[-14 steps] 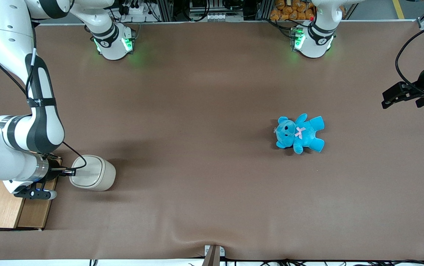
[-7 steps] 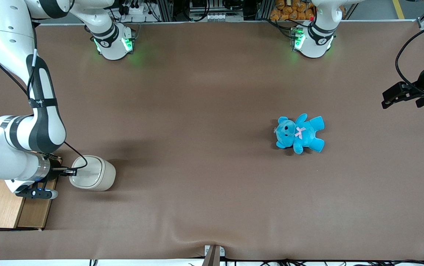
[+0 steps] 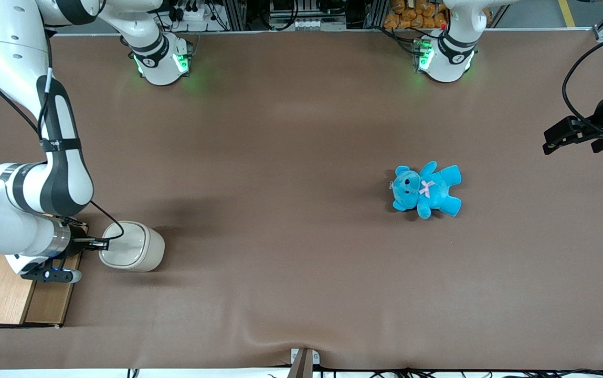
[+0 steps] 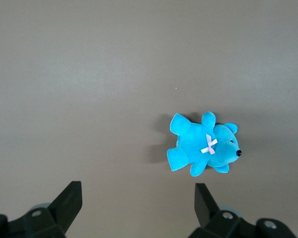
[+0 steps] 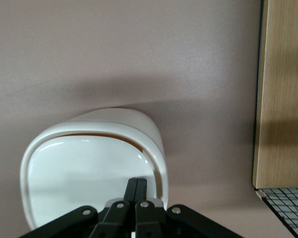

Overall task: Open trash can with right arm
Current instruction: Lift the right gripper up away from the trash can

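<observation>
Glossy plastic beside matt cloth.
Smooth cream plastic trash can (image 3: 132,245) under slim black gripper (image 3: 103,244); brown matt tablecloth (image 3: 291,157); plush blue teddy (image 3: 426,189); wooden-topped box (image 3: 2,294).

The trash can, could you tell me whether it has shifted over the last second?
No. In the front view the trash can sits at the same spot beside the wooden-topped box, and the claw remains at the lid's edge, shut.

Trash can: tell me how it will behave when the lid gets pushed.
The trash can looks like thin glossy plastic, so probably light and apt to slide on the smooth table. The hand, fingers together, presses its lid near the rim; off-centre pressure may tip it.
</observation>
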`<state>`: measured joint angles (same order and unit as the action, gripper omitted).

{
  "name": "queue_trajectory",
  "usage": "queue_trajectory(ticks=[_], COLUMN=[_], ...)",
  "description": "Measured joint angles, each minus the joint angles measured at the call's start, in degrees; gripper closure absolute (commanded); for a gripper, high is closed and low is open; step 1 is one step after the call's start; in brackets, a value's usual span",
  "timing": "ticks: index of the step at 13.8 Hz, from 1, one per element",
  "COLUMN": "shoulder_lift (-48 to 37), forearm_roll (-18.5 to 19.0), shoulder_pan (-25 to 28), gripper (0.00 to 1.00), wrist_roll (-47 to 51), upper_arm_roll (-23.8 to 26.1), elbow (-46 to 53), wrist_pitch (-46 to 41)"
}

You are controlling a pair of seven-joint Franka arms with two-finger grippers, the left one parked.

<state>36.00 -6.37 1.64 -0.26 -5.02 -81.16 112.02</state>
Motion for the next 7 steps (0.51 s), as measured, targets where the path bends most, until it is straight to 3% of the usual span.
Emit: queue_trajectory(ticks=[4,5,6,7], shoulder_lift=[-0.92,-1.3,-1.62,-1.97], forearm_roll=[0.0,0.0,0.0,0.0], shoulder_pan=[0.29,0.32,0.33,0.32], gripper=[1.0,0.93,0.72,0.43], wrist_roll=[0.0,0.0,0.01,0.14], upper_arm_roll=[0.17,0.2,0.21,0.2], elbow=[5.46,6.4,7.36,8.31], wrist_pitch=[-9.16,-10.95,-12.65,-14.19])
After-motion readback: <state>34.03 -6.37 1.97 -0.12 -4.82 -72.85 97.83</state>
